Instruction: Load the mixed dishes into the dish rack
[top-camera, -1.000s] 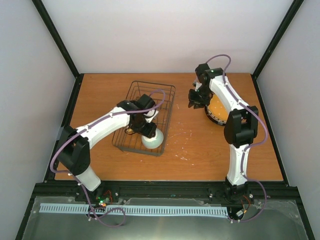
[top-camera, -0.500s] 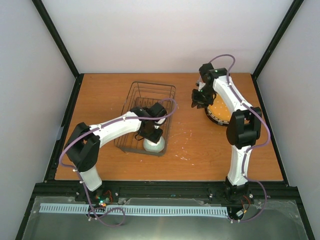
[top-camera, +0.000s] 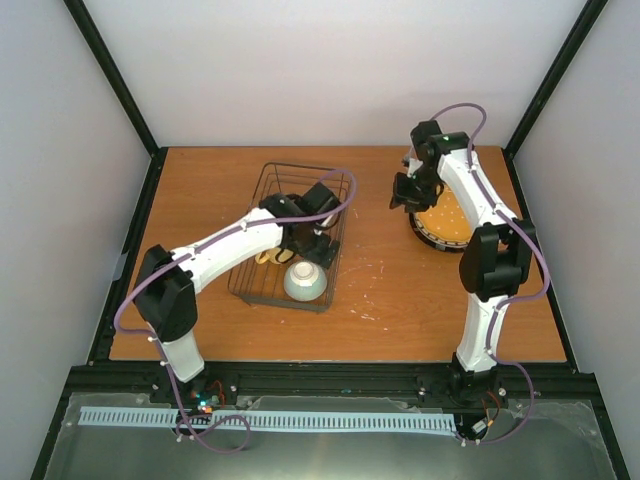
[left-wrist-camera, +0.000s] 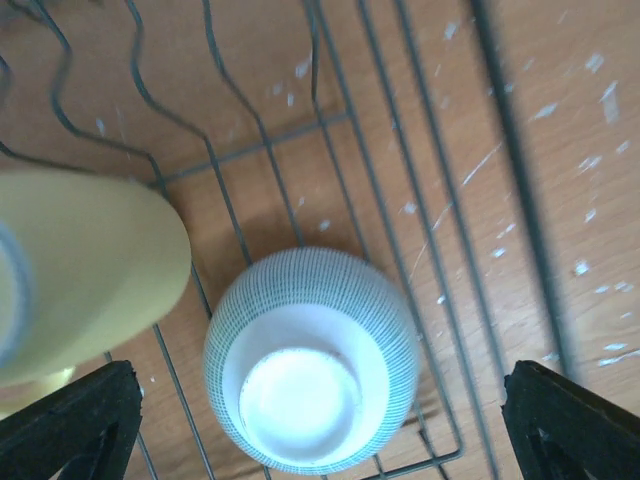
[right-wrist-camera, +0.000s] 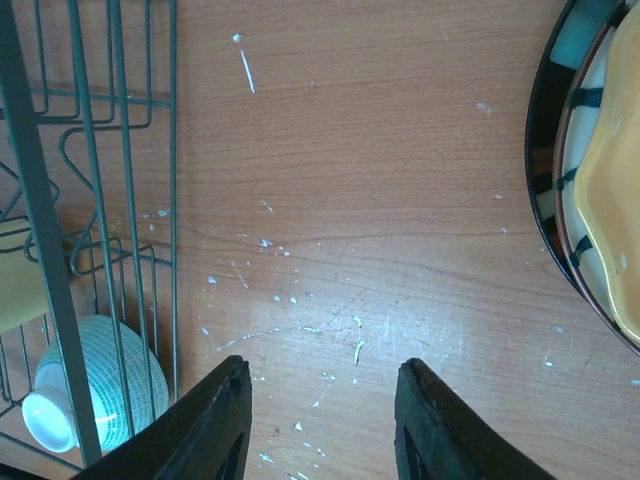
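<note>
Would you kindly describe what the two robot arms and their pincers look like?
Both the left arm and right arm have white tubular links, bulky black joints and a looping purple cable. The left pincer and right pincer are plain black.

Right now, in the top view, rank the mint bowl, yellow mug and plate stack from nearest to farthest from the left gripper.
1. The mint bowl, in the near right corner of the rack, just below the left gripper.
2. The yellow mug, inside the rack, to the gripper's left.
3. The plate stack, far off to the right, outside the rack.
</note>
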